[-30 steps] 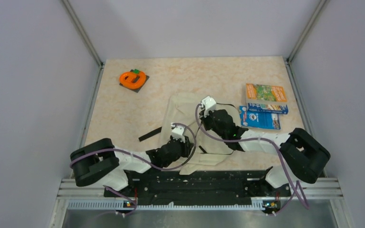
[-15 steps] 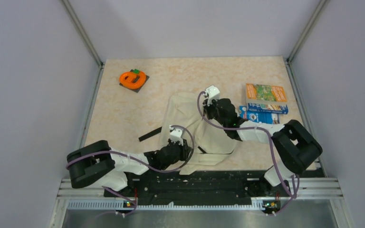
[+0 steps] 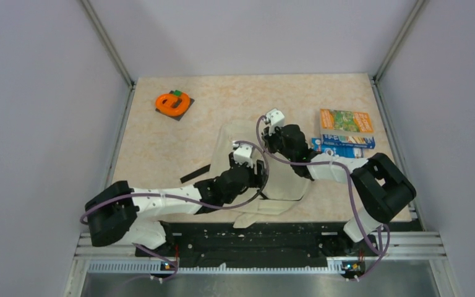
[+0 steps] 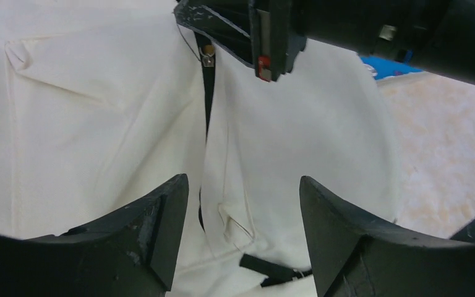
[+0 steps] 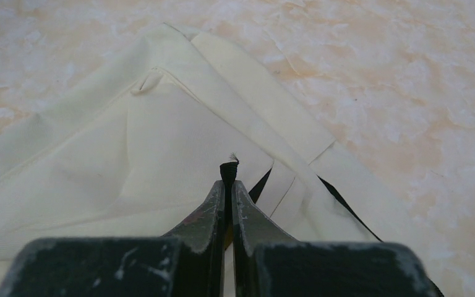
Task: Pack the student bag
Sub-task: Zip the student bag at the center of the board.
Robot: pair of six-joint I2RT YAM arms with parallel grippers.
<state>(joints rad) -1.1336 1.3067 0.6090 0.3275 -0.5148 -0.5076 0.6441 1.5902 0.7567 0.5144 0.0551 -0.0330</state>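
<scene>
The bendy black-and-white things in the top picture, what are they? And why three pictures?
They are two robot arms, seen from a camera overhead. The other two pictures come from small cameras on each wrist. On the table lie a cream student bag, an orange ring on a dark square, and some booklets. The right gripper pinches a black strap of the bag. The left gripper is open above the bag, holding nothing.
</scene>
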